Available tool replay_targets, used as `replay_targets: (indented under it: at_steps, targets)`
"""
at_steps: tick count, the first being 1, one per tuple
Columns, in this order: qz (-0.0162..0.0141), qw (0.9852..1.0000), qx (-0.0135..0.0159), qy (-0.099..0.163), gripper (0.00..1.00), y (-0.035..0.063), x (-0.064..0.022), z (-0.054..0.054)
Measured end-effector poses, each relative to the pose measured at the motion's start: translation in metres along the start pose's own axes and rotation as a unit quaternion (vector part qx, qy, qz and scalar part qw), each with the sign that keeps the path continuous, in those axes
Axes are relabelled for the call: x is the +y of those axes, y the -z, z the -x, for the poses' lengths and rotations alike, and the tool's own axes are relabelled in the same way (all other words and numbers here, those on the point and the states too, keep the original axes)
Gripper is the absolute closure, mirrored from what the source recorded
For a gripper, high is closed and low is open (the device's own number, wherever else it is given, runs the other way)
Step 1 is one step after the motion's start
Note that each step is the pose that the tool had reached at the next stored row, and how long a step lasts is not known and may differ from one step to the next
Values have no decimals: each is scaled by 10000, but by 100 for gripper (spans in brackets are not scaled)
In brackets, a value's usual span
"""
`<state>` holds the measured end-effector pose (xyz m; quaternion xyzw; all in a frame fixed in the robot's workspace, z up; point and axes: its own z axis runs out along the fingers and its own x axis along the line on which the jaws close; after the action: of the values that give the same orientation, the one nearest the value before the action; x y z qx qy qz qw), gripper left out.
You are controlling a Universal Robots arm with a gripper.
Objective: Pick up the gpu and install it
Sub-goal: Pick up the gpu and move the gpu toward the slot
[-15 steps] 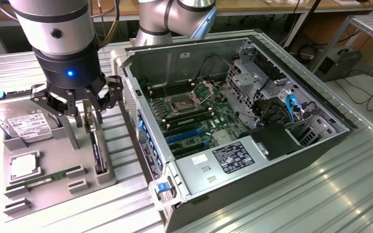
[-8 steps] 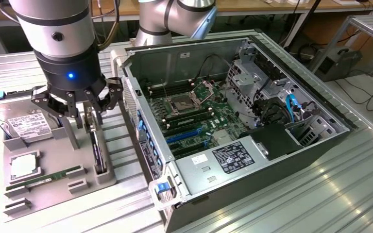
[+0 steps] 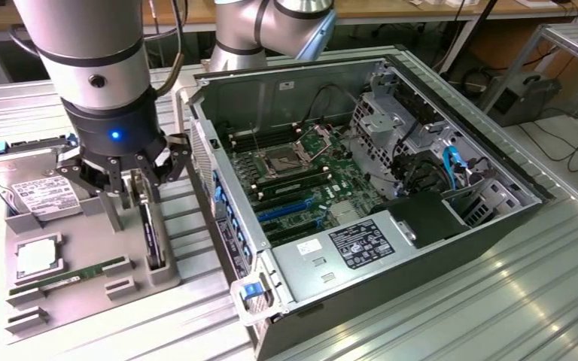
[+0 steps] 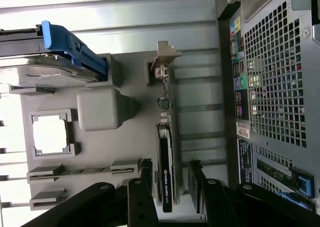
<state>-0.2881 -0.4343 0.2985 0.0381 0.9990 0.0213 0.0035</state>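
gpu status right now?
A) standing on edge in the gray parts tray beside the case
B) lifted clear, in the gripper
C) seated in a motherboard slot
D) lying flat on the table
A: the gpu stands on edge in a slot of the gray parts tray. The open gripper is just above it, one finger on each side with a gap to the card.

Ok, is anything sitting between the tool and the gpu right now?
Nothing visible. The open tool hangs right over the gpu, which stands on edge in its slot of the grey holder tray. In the wrist view the tool's fingers sit either side of the card with only open space between.
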Motion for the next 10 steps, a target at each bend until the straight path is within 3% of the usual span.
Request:
replay_targets:
  at_steps: [7,10]
  targets:
    - [0,10000,2,0,58,-174,-8,-3]
    - [1,10000,2,0,58,-197,-9,-3]
